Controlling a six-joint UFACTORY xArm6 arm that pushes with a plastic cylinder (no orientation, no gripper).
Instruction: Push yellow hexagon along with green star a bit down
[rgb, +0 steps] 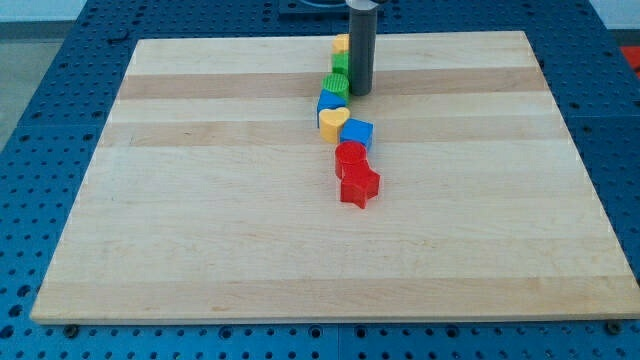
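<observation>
A yellow hexagon (341, 44) lies near the board's top edge, partly hidden behind my rod. Just below it is a green block (340, 63) whose shape I cannot make out. Below that is a second green block with a ridged outline, a round cylinder (336, 85). My tip (360, 93) rests on the board right next to the cylinder's right side, below and to the right of the hexagon. Whether it touches the cylinder cannot be told.
The blocks form a column running down from the green cylinder: a blue block (329, 103), a yellow heart (333, 122), a blue cube (357, 133), a red block (351, 155) and a red star (359, 186). The wooden board (200, 220) lies on a blue perforated table.
</observation>
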